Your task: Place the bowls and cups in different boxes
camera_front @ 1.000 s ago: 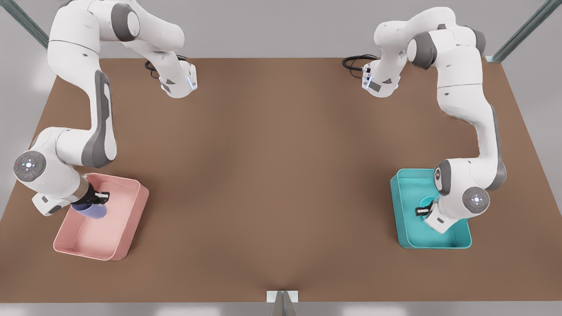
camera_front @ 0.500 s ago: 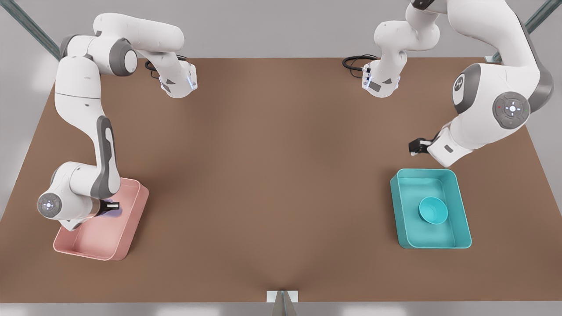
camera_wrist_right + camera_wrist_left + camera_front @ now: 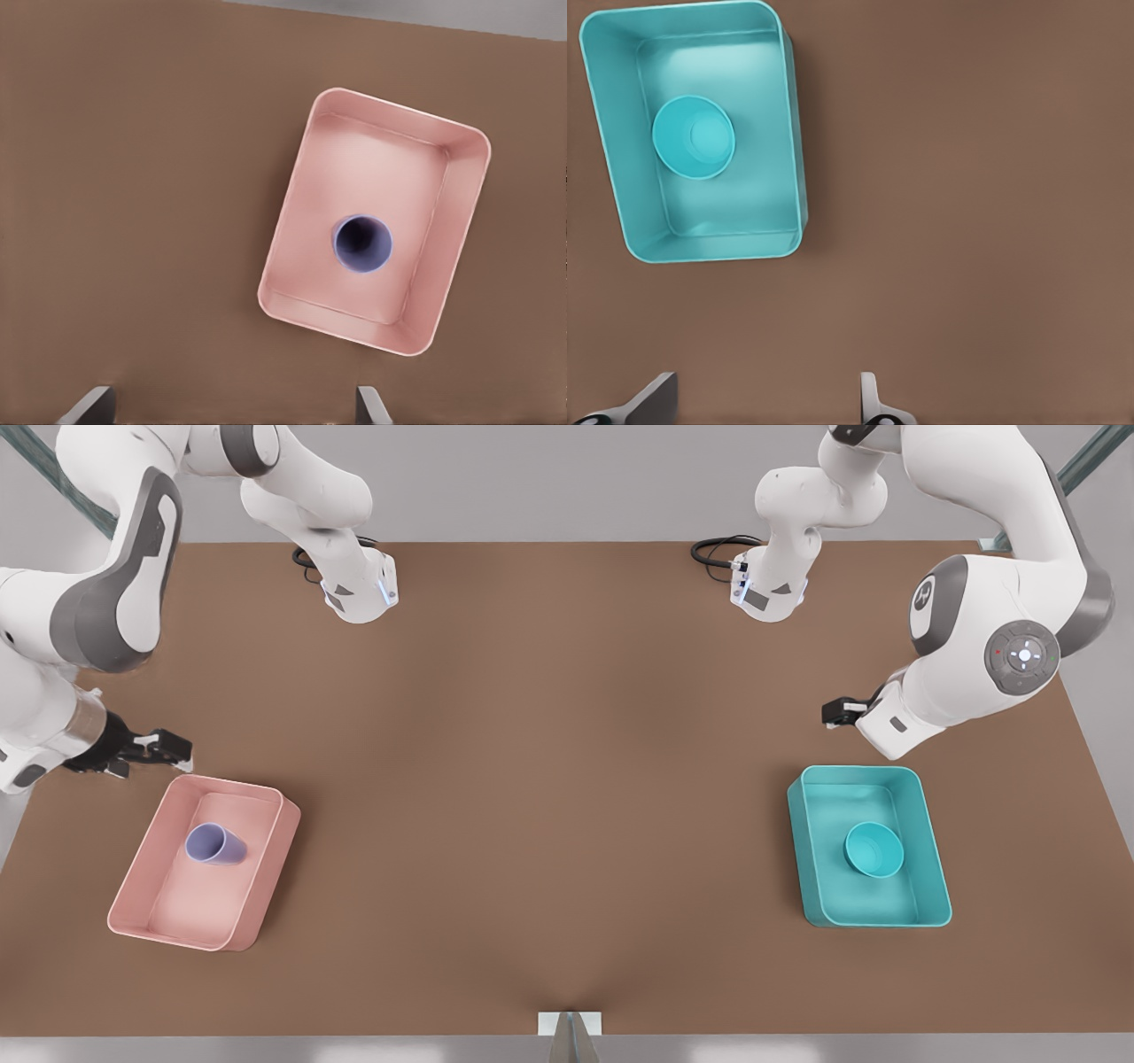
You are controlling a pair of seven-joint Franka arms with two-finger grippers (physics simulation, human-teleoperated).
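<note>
The lavender cup (image 3: 213,844) stands upright in the pink box (image 3: 259,886) at the front view's left; the right wrist view looks down into the cup (image 3: 362,243) and that box (image 3: 292,204). My right gripper (image 3: 168,748) hovers open behind the pink box, its fingertips (image 3: 91,405) wide apart and holding nothing. The teal bowl (image 3: 873,849) sits upright in the teal box (image 3: 801,850) at the front view's right, also seen as the bowl (image 3: 693,136) in the box (image 3: 794,159). Behind the teal box, my left gripper (image 3: 833,713) is raised and open, with bare fingertips (image 3: 871,400).
Both arm bases (image 3: 359,593) (image 3: 766,593) stand at the table's far edge with black cables (image 3: 718,549) beside them. A small metal bracket (image 3: 570,1026) sits at the near edge. The brown tabletop (image 3: 549,779) stretches between the two boxes.
My right gripper has let go of the cup and lifted out of the pink box toward the back left. The cup now stands free. The left gripper has shifted only slightly.
</note>
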